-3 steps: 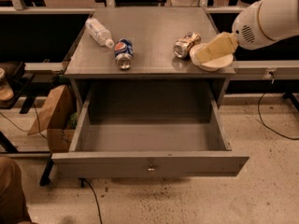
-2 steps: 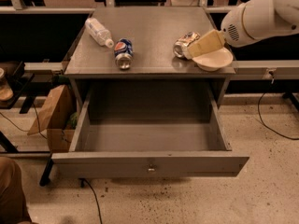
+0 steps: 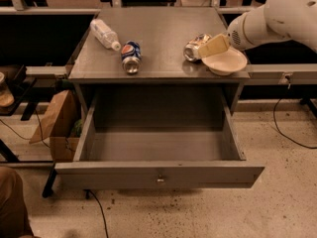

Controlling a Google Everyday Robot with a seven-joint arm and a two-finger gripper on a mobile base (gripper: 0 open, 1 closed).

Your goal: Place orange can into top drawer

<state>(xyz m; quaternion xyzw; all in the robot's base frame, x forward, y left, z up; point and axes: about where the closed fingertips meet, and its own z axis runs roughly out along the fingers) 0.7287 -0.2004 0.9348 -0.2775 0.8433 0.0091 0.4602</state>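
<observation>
The orange can (image 3: 192,47) lies on its side on the grey cabinet's top (image 3: 158,29), right of centre, its shiny end facing the front. My gripper (image 3: 207,47) reaches in from the right on the white arm (image 3: 277,14) and is still in the air above the can and a bowl. The top drawer (image 3: 158,175) is pulled wide open below the cabinet top, with nothing showing inside, and its small metal lock is at the centre of the front panel.
A cream bowl (image 3: 227,62) sits on the cabinet top just right of the can. A blue Pepsi can (image 3: 131,56) and a clear plastic bottle (image 3: 104,34) lie to the left. A brown cardboard box stands at the cabinet's left. Cables run on the floor.
My gripper has moved left from over the bowl towards the orange can. The can, bowl and drawer have not moved.
</observation>
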